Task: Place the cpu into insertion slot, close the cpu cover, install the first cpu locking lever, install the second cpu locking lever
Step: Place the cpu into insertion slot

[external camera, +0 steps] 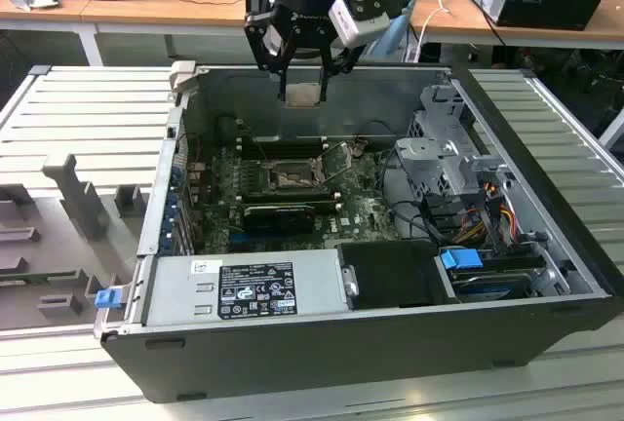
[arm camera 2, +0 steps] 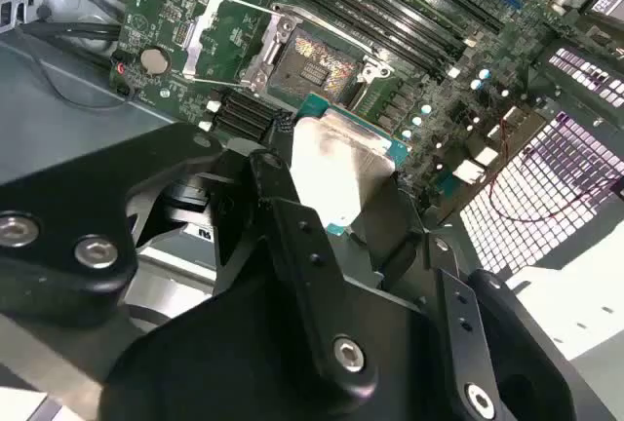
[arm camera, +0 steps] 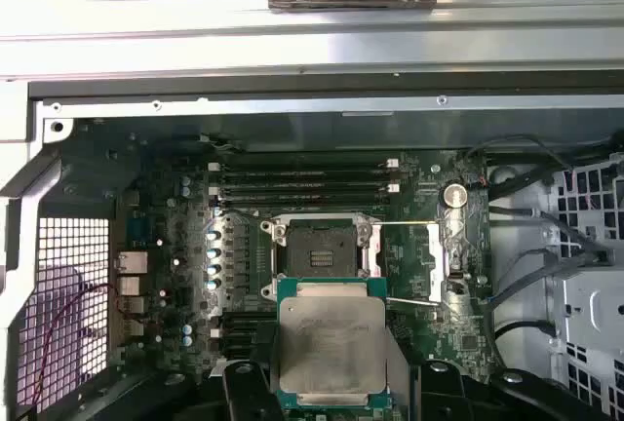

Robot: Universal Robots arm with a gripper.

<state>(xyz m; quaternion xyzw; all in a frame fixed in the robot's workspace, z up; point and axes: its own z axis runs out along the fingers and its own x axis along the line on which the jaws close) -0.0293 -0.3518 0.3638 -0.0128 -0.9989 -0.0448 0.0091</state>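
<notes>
Ribbed grey metal bench [external camera: 88, 99] carries an open dark computer case [external camera: 341, 343]. Black gripper [external camera: 303, 90] is clamped on the square silvery-topped cpu [arm camera: 331, 343], above the case. Beneath it lies the brownish-gold insertion slot [arm camera: 319, 248], uncovered, with the thin metal cpu cover [arm camera: 436, 265] swung aside.

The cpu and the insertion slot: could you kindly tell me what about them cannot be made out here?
- cpu underside: faces away from the camera in both wrist views.
- cpu sides: two are covered by the gripper in the second wrist view.
- insertion slot contacts: too small to tell apart in the exterior view.
</notes>
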